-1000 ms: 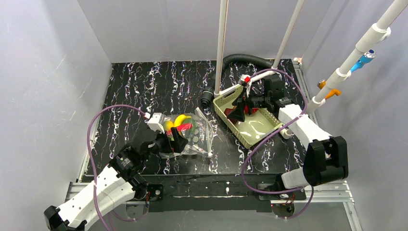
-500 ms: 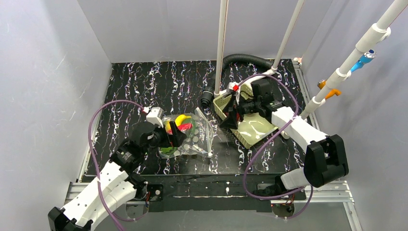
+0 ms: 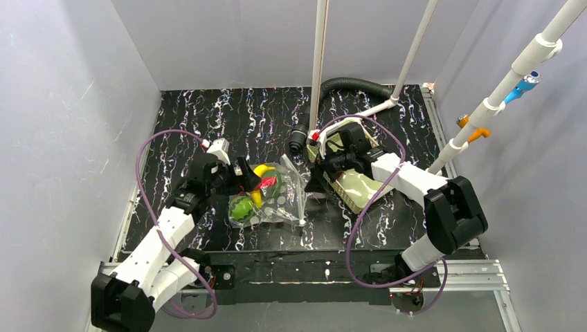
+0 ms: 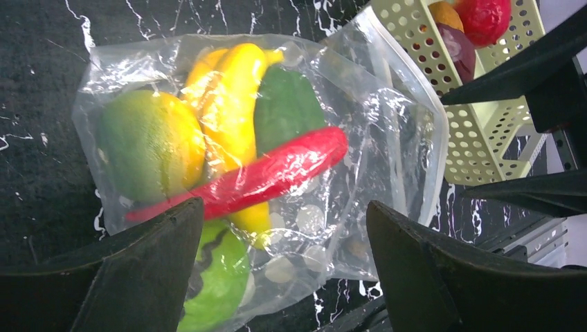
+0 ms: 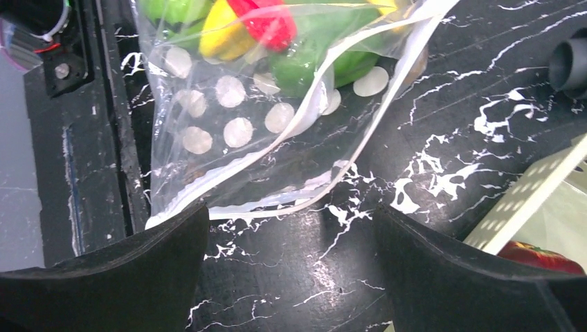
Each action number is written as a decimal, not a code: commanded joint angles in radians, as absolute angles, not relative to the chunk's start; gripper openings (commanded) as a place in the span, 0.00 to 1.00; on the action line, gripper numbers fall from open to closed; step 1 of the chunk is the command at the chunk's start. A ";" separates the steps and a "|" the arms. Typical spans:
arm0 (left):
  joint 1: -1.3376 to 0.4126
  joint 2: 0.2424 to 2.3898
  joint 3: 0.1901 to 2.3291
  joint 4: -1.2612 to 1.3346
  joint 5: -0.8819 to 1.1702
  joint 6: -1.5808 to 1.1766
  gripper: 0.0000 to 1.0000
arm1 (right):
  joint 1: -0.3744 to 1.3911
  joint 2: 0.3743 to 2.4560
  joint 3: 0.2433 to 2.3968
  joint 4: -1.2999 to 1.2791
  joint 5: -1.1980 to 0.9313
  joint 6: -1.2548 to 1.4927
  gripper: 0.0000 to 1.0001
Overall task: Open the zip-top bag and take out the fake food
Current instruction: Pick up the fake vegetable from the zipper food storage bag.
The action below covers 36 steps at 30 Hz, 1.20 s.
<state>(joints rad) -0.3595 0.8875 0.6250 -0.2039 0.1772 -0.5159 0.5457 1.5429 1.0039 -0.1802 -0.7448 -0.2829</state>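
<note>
**Bag of fake food lies between 2 spread hands.** The zip-top bag (image 3: 277, 204) is seen lying flat on the black, white-veined desk (image 3: 228, 117), at about 7 o'clock from the desk's centre in the overhead view. Its long axis runs roughly from 9 to 3 o'clock. The zip mouth is turned to 3 o'clock and its rim appears parted.

The fake food (image 4: 228, 138) is bunched inside toward the closed end. In the left wrist view a yellow banana (image 4: 232, 97) is crossed by a red chili (image 4: 277, 173) running from 8 to 2 o'clock, and round green pieces (image 4: 149, 145) are pressed beside them.

The left hand (image 3: 246, 176) is held at the bag's 9 o'clock end, its fingers spread wide and nothing clasped. Whether the plastic is touched cannot be told. The right hand (image 3: 317, 183) is placed at 3 o'clock, just beside the mouth, likewise spread and gripping nothing.

A pale green slotted basket (image 3: 360, 187) stands behind the right hand, at 3 o'clock from the bag, with a red piece (image 4: 484, 17) inside. A black ribbed hose (image 3: 349, 84) curls at the basket's 12 o'clock. The gap between mouth and basket is occupied by the right hand.
</note>
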 commanded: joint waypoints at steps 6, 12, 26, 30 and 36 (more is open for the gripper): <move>-0.284 0.951 0.706 -0.250 0.301 -0.390 0.80 | 0.563 1.536 1.049 -0.195 -0.670 -0.357 0.89; -0.282 0.980 0.826 -0.435 0.287 -0.241 0.81 | 0.569 1.501 1.014 -0.229 -0.708 -0.586 0.91; -0.273 1.017 0.808 -0.409 0.320 -0.215 0.81 | 0.605 1.549 1.029 -0.297 -0.785 -0.949 0.98; -0.273 1.037 0.794 -0.388 0.341 -0.209 0.81 | 0.630 1.577 1.050 -0.281 -0.760 -0.963 0.96; -0.271 1.062 0.786 -0.392 0.332 -0.195 0.81 | 0.662 1.614 1.085 -0.273 -0.730 -0.976 0.88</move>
<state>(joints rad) -0.2768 1.0588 0.7918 -0.3897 0.3180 -0.2222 0.6426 1.5936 1.0279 -0.2897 -0.7341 -0.9474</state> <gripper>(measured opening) 0.813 0.907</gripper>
